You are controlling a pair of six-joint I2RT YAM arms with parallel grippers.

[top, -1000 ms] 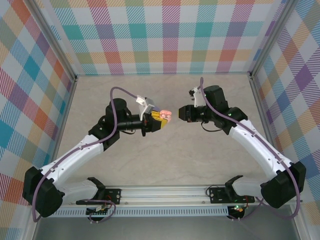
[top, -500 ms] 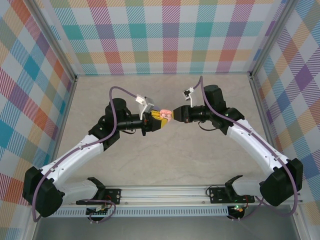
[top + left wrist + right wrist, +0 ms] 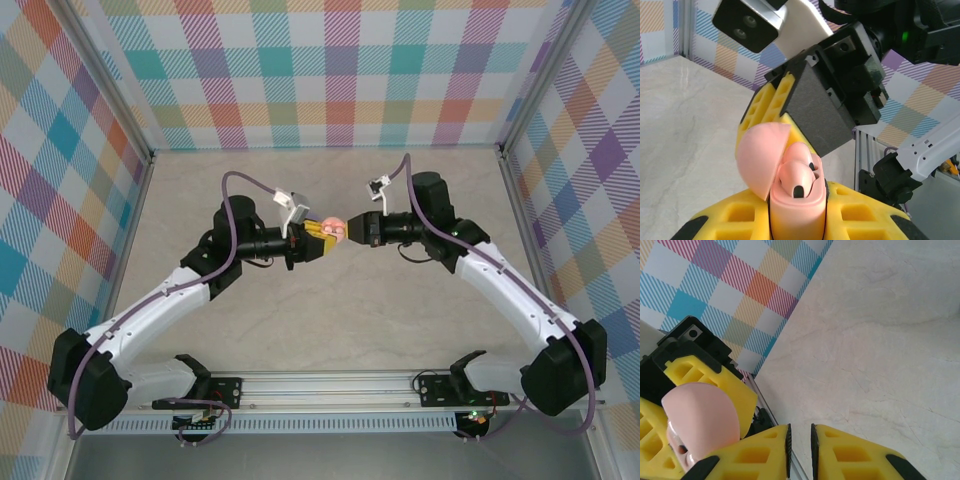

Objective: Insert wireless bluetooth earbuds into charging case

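Left gripper [image 3: 320,236] clasping case [image 3: 796,212], right gripper [image 3: 800,446] beside lid [image 3: 759,157]

Beige marble-patterned surface [image 3: 330,320] enclosed on three sides by pastel plaid walls [image 3: 330,70] — evenly lit, with an aluminium rail [image 3: 330,382] along the near edge.

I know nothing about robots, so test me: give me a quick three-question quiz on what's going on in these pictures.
1. True or false: the pink charging case is lying flat on the table.
2. The case's lid is: A) shut, B) flipped open, C) taken off and set aside.
3. In a word or two: what sits inside the case?

Key
1. False. The left gripper holds it up off the table between its yellow pads.
2. B.
3. A pink earbud, seated in the top of the case.
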